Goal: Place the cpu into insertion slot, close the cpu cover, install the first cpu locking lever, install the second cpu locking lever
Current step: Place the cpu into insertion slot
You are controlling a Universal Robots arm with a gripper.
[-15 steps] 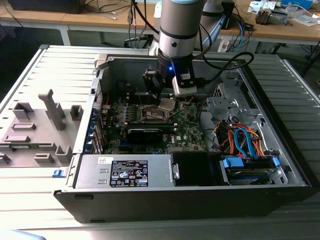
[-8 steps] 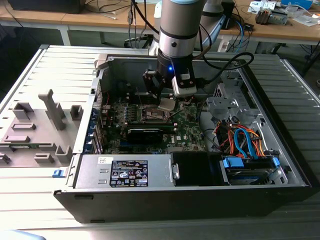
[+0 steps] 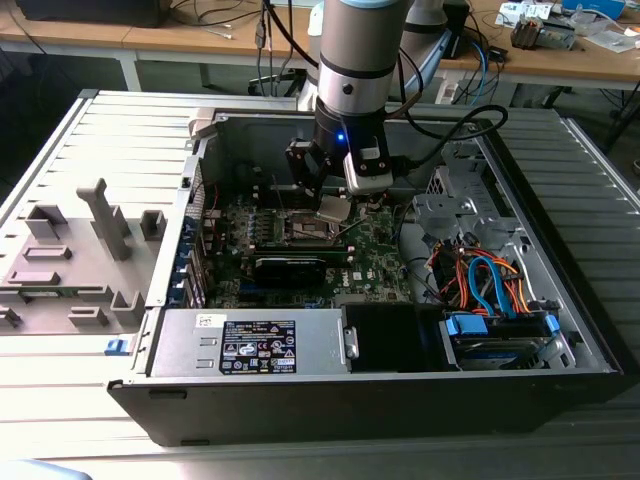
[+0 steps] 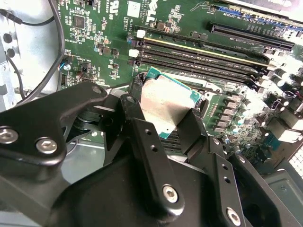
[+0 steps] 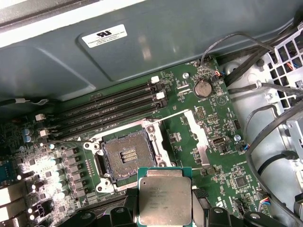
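Silver-grey cpu (image 5: 164, 201), clamped across two edges by the pincer (image 4: 164, 118), hangs above the board (image 5: 222, 156); bare insertion slot (image 3: 303, 229) lies near, roughly 8 o'clock from it, exterior view.

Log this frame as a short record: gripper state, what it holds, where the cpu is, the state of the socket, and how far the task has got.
gripper: shut on the cpu, fingers on two opposite edges
cpu: held clear of the motherboard, metal top visible, close to the insertion slot, not seated
insertion slot: uncovered and empty
memory slots: long black rows beside the insertion slot
setting: open computer case in the exterior view
progress: cpu not yet placed
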